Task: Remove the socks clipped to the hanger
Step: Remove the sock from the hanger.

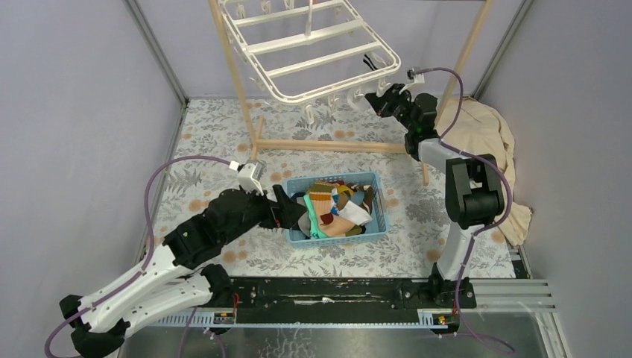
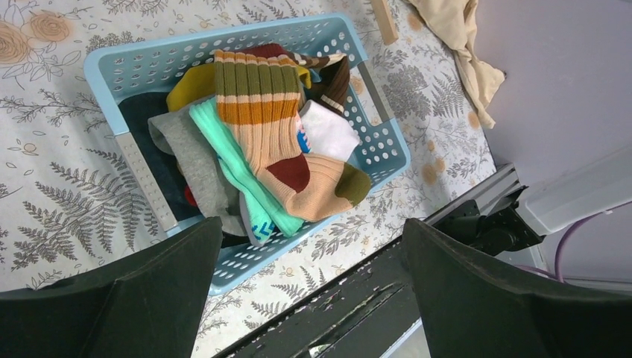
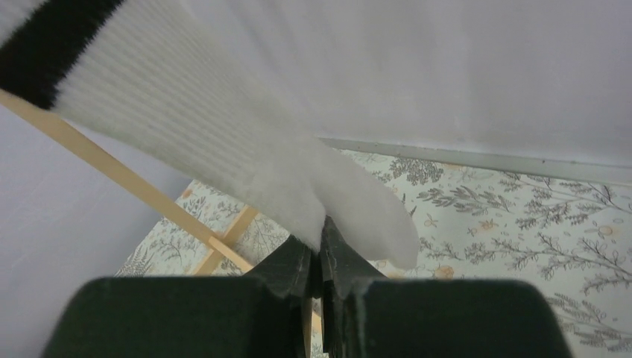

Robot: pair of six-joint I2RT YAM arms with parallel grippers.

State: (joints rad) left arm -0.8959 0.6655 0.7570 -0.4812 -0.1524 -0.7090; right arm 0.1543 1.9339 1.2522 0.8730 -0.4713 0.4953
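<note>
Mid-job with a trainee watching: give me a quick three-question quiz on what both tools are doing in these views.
1. True or false: the right tool is shut on the white sock.
2. The open left tool is nearest to: A) the blue basket, B) the beige cloth, C) the wooden rack.
3. Fill in: the gripped sock's cuff carries a ____ band.
Key: 1 true; 2 A; 3 black.
</note>
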